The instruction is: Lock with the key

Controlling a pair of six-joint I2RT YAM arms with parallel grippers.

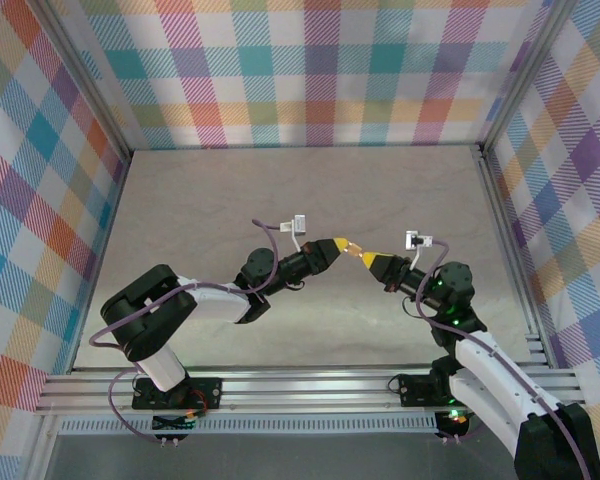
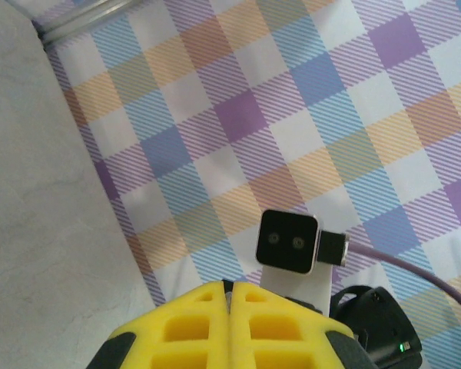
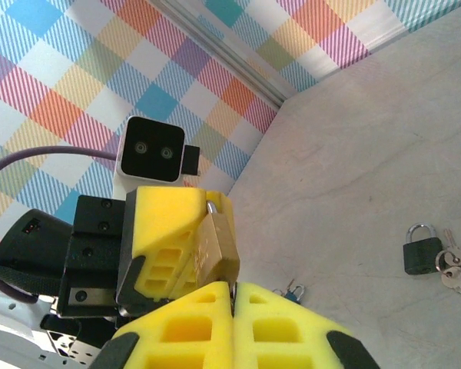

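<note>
The two grippers meet tip to tip above the middle of the table. My left gripper (image 1: 340, 245) is shut on a brass-gold padlock (image 3: 219, 246), with its shackle pinched between the yellow fingers (image 3: 169, 211). My right gripper (image 3: 233, 286) is shut, with a thin metal sliver at its tips touching that padlock's bottom. The lock (image 3: 420, 250), dark-bodied with a metal shackle, lies on the table at the right, with silver keys (image 3: 455, 270) beside it. A tiny blue-teal padlock with a metal loop (image 3: 294, 292) lies on the table just past my right fingertips.
Checked walls enclose the grey table (image 1: 230, 200) on three sides. Each wrist camera faces the other arm: the right arm's camera (image 2: 288, 242) sits close ahead of the left gripper (image 2: 232, 286). A purple cable (image 1: 270, 232) loops above the left wrist.
</note>
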